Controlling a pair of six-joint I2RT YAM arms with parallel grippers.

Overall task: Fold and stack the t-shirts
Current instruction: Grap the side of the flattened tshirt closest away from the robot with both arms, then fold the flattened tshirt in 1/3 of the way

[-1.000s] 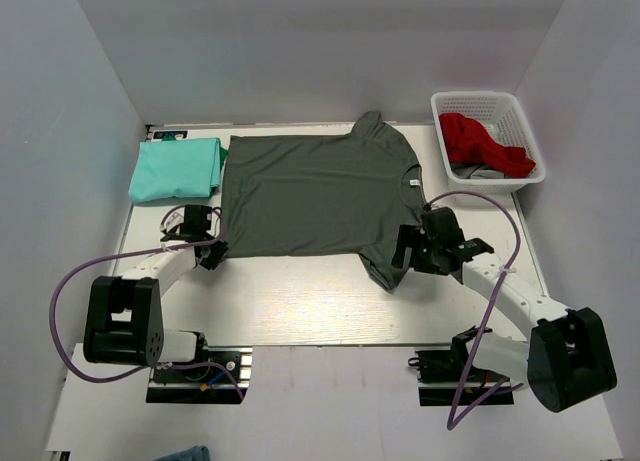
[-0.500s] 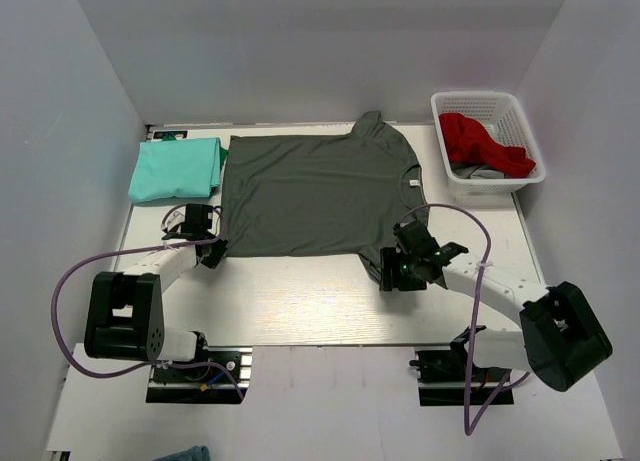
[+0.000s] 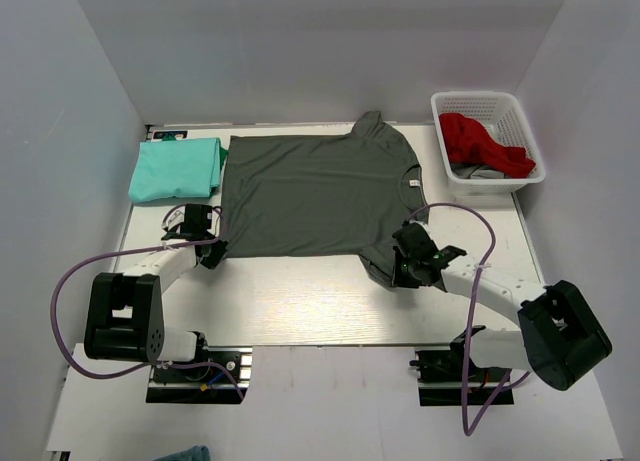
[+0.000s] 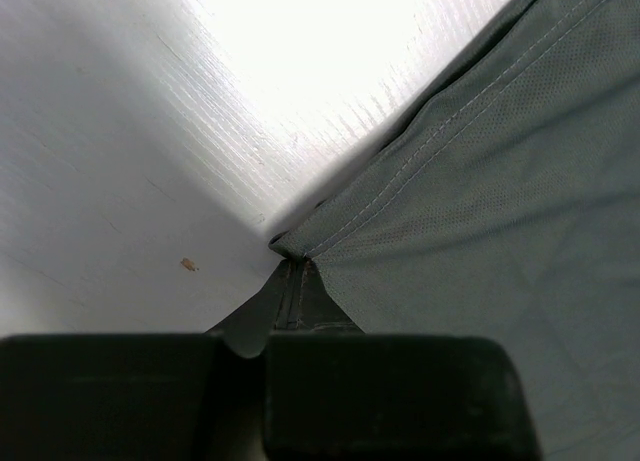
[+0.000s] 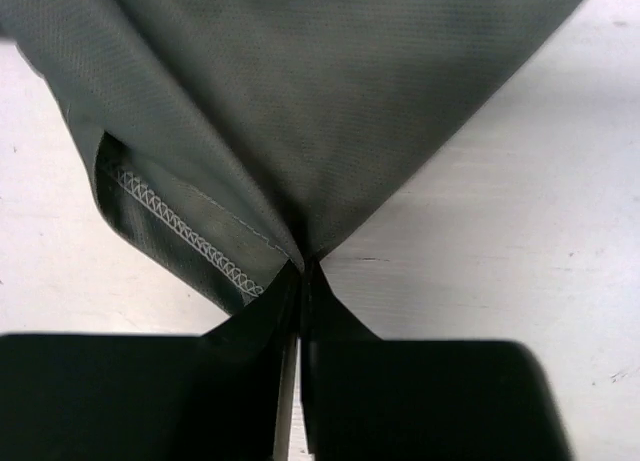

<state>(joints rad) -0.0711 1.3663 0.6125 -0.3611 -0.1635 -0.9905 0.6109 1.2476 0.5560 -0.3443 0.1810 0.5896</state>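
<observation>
Charcoal t-shirt [image 3: 310,191]: flat, unfolded, beyond both grippers.
Left gripper [image 4: 292,281]: clamped on the hem corner at its tips.
Right gripper [image 5: 300,276]: clamped on the sleeve edge; paired hold likely for folding.

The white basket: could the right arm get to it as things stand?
Probably not freely: the right gripper is shut on the grey t-shirt sleeve, though bare table lies between it and the basket.

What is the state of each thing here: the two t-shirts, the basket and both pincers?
grey t-shirt: spread flat, unfolded
green t-shirt: folded, far left
basket: holds red cloth
left pincer: shut on grey t-shirt's hem corner
right pincer: shut on grey t-shirt's sleeve
</observation>
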